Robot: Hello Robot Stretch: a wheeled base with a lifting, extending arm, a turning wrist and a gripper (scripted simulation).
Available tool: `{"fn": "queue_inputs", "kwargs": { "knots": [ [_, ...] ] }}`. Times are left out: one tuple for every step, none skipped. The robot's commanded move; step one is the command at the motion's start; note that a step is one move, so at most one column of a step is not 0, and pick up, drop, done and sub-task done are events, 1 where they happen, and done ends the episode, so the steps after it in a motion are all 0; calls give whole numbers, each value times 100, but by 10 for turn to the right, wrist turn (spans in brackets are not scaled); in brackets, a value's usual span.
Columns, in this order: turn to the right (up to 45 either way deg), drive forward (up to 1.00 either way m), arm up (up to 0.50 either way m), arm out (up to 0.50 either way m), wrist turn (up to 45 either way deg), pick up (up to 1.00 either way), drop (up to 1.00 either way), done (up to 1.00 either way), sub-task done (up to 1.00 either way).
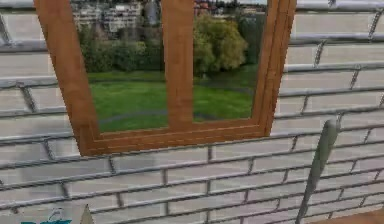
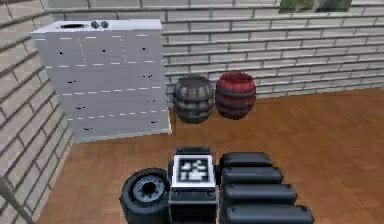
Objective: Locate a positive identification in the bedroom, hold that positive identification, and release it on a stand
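Two things, a dark grey barrel [image 2: 194, 100] and a red barrel [image 2: 237, 94], stand beside a white dresser [image 2: 105, 80] bearing small dark blobs [image 2: 96, 25] too tiny to name. Whether the end effector [image 2: 146, 196] holds anything, and how its fingers stand, cannot be told.

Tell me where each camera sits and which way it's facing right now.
Forward view: on the robot, facing ahead and somewhat down at a wood-framed window in a brick wall; own body: none.
Arm side view: on the body, facing out sideways at a white dresser, grey barrel and red barrel; dark arm, white marker and tool at bottom.
Shared: pale brick walls.
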Motion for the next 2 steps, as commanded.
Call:
{"fn": "queue_inputs", "kwargs": {
  "knots": [
    [-420, 0, 0, 0, 0, 0, 0, 0, 0],
    [0, 15, 0, 0, 0, 0, 0, 0, 0]
  ]
}}
